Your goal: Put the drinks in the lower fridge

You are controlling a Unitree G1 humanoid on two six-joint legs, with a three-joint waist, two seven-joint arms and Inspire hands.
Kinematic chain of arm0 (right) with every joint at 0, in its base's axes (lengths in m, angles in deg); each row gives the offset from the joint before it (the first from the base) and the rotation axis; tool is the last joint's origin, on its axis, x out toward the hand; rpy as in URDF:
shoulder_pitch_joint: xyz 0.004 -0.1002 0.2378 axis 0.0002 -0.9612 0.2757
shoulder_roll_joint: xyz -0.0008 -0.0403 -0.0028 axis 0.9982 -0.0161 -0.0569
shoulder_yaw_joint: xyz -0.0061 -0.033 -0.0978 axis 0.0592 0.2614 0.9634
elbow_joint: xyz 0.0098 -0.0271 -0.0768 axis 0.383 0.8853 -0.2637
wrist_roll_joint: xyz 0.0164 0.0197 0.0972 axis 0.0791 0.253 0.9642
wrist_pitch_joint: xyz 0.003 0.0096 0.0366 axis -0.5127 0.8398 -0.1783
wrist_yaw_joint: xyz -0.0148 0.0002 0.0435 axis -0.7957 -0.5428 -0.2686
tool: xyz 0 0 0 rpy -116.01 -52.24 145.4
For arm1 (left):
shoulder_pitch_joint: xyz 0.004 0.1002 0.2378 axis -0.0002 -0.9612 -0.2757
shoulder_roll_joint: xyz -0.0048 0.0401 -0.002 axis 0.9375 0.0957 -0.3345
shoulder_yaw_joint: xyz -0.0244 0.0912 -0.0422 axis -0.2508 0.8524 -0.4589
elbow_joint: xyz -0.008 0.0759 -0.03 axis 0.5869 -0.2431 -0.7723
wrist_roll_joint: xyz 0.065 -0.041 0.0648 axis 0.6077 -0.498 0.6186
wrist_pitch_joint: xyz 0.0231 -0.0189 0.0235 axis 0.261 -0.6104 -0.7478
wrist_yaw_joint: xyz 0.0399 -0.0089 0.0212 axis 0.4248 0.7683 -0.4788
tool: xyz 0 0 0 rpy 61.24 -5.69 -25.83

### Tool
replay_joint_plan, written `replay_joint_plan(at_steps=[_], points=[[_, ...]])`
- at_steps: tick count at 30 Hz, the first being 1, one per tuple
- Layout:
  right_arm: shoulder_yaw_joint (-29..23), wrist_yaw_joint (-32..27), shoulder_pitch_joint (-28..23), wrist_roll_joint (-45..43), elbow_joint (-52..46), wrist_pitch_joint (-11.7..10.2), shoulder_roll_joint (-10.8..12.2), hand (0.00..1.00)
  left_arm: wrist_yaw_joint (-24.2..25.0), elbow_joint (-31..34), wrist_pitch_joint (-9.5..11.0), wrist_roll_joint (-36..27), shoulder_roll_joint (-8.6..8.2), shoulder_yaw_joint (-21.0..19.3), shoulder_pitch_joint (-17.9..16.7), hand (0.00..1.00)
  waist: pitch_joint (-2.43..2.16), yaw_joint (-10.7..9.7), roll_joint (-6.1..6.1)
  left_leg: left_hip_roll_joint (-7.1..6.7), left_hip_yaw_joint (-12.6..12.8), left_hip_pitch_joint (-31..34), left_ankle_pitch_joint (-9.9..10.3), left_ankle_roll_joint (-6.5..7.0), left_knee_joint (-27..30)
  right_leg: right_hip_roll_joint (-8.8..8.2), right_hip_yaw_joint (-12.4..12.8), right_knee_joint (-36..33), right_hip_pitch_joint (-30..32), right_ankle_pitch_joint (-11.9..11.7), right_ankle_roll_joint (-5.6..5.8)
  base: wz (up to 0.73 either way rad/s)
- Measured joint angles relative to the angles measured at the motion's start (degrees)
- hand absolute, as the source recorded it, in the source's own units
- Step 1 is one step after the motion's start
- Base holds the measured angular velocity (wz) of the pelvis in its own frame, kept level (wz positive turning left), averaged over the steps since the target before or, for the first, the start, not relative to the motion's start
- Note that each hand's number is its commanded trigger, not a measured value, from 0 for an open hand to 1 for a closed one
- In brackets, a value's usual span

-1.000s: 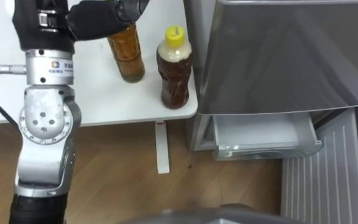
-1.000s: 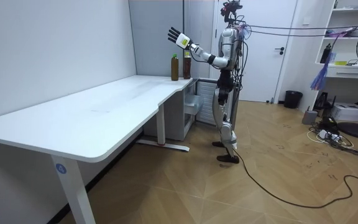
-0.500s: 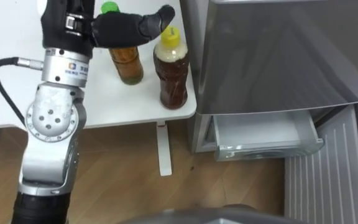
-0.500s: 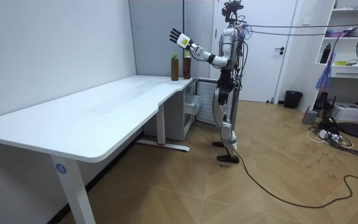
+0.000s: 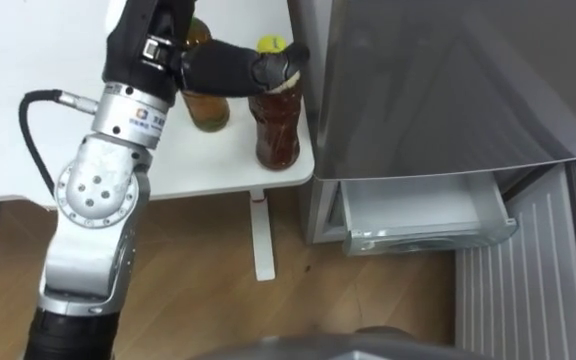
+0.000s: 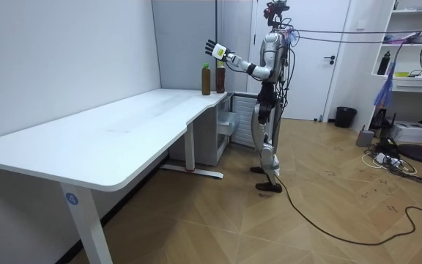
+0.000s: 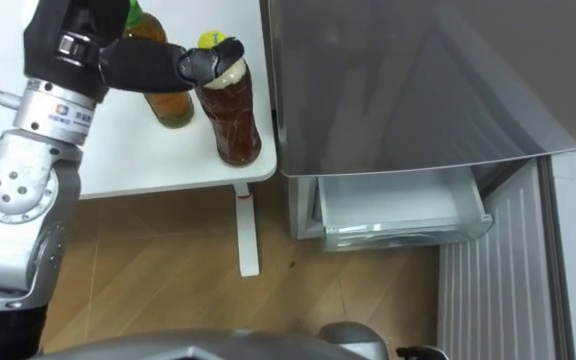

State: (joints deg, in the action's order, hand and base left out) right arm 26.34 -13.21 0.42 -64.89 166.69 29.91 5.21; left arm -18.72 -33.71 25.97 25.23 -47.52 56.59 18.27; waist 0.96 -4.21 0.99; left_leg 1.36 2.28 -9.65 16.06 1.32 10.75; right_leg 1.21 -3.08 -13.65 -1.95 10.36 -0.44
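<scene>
Your left hand point(image 5: 230, 68) is out over the far corner of the table point(image 5: 28, 150), fingers stretched and relaxed, not closed on anything; the tips lie across the neck of one drink, just under its yellow cap. Both drinks stand upright on that corner, near each other: the amber bottle point(image 5: 206, 103) to the left, partly behind your wrist, and the dark bottle point(image 5: 277, 125) to the right, at the table's edge next to the fridge point(image 5: 448, 90).

Both look full, so expect some weight, and their smooth plastic walls will likely give a little and slip under a loose squeeze. Judging by its shape, the dark bottle's waist below the shoulder is the better place to take it, fingers one side and thumb the other; a hold at the cap would let it swing. It stands so near the edge that a sideways nudge could tip it off.

Below and to the right, the fridge's lower drawer point(image 5: 423, 215) stands pulled open.
</scene>
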Motion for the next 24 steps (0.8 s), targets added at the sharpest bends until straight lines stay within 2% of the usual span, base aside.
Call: replay_joint_plan(at_steps=[5, 12, 16, 19, 24], points=[[-0.05, 0.45, 0.17, -1.11, 0.00, 0.00, -0.05, 0.00, 1.83, -0.07, -1.11, -3.23, -0.13, 0.19, -0.16, 0.00, -0.10, -0.15, -0.19, 0.01, -0.01, 0.00, 0.00, 0.00, -0.02, -0.01, -0.05, 0.02, -0.04, 0.00, 0.00, 0.00], [-0.09, 0.60, 0.04, -2.82, 0.02, 0.28, -0.05, 0.00, 2.77, -1.01, -1.33, -6.29, -0.13, 0.86, -1.16, 0.00, -0.32, -0.20, -0.43, 0.03, -0.03, 0.00, -0.01, -0.01, 0.00, -0.03, -0.18, -0.12, -0.06, 0.00, 0.00, 0.00], [-0.07, 1.43, -0.02, -3.60, 0.03, 1.26, -0.04, 0.00, 4.07, -2.52, -2.55, -6.29, -0.12, 0.96, -2.16, 0.00, -0.70, -0.20, -0.90, 0.02, -0.03, 0.01, -0.01, -0.01, 0.11, -0.04, -0.19, -0.21, -0.04, -0.01, -0.01, 0.00], [-0.04, 1.81, -0.19, -4.04, 0.03, 1.31, -0.04, 0.00, 4.55, -3.51, -2.72, -6.30, -0.10, 1.04, -3.08, 0.00, -0.85, -0.18, -1.11, 0.01, 0.00, -0.07, -0.01, -0.01, 0.11, -0.04, -0.17, -0.29, -0.11, -0.02, -0.02, 0.00], [-0.04, 1.80, -0.16, -4.86, -0.20, 2.08, -0.05, 0.00, 4.54, -6.11, -3.26, -6.27, -0.06, 1.04, -3.51, 0.00, -0.84, -0.08, -1.07, 0.01, 0.00, 0.04, -0.01, -0.01, 0.12, -0.05, -0.18, -0.42, 0.06, -0.03, -0.03, 0.00]])
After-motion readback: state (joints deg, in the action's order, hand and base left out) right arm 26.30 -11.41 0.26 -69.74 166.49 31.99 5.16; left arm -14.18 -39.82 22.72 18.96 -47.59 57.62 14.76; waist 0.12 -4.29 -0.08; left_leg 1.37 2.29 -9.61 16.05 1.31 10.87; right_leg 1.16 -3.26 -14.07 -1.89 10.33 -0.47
